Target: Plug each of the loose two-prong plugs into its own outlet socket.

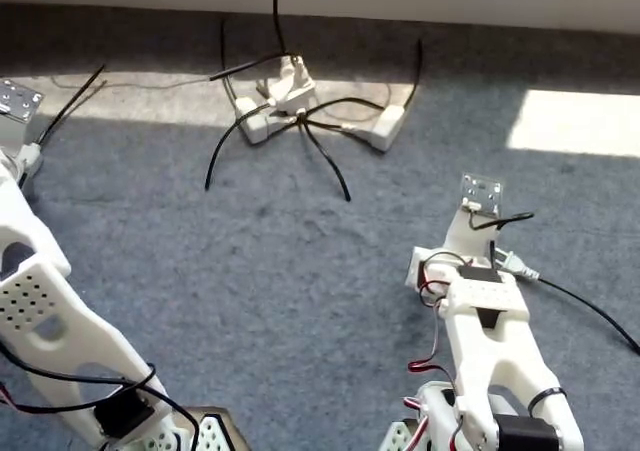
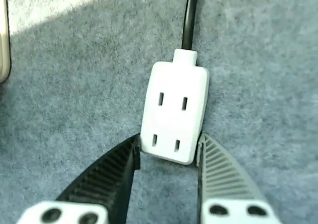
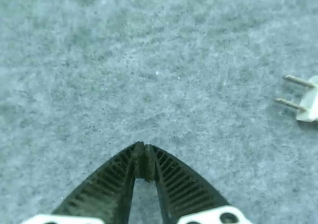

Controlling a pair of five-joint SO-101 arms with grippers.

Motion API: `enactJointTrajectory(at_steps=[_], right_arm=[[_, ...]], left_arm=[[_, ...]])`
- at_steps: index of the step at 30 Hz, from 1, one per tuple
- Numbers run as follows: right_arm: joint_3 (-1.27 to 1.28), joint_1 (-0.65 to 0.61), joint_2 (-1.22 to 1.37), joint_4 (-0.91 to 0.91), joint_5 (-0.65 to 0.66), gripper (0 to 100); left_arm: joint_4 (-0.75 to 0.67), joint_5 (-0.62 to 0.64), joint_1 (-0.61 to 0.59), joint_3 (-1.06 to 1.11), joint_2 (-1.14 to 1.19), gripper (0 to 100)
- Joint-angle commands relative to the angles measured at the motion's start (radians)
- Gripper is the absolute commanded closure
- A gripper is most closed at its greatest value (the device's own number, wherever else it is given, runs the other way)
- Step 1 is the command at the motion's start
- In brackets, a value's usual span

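Two robot arms are counted: one left arm [image 1: 50,311], one right arm [image 1: 495,341]. One white outlet block [image 2: 174,112] is shown with two sockets [image 2: 172,101], four slots [image 2: 161,99] and one black cord [image 2: 190,15]. One loose plug [image 3: 307,101] with two prongs [image 3: 298,80] is seen. Farther off, white blocks [image 1: 385,128] are clustered; their number cannot be told.

No readable text or signs
The outlet block [image 2: 174,112] carries only slots on its face; the metal plate [image 1: 481,189] on one arm may bear marks, too small to tell.
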Motion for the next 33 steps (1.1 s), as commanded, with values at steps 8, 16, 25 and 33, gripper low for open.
enactJointTrajectory(at_steps=[8, 16, 25, 33], right_arm=[[-0.004, -0.007, -0.024, -0.013, -0.005, 98.9], [-0.005, -0.007, -0.024, -0.013, -0.005, 98.9], [-0.004, -0.007, -0.024, -0.013, -0.005, 98.9], [-0.005, -0.007, -0.024, -0.015, -0.005, 98.9]], left_arm=[[0.339, -0.107, 0.088, -0.147, -0.044, 99], [0.855, -0.034, 0.246, -0.437, -0.182, 99], [0.907, 0.470, 0.309, -0.326, -0.341, 99], [0.902, 0.845, 0.512, 0.194, -0.714, 99]])
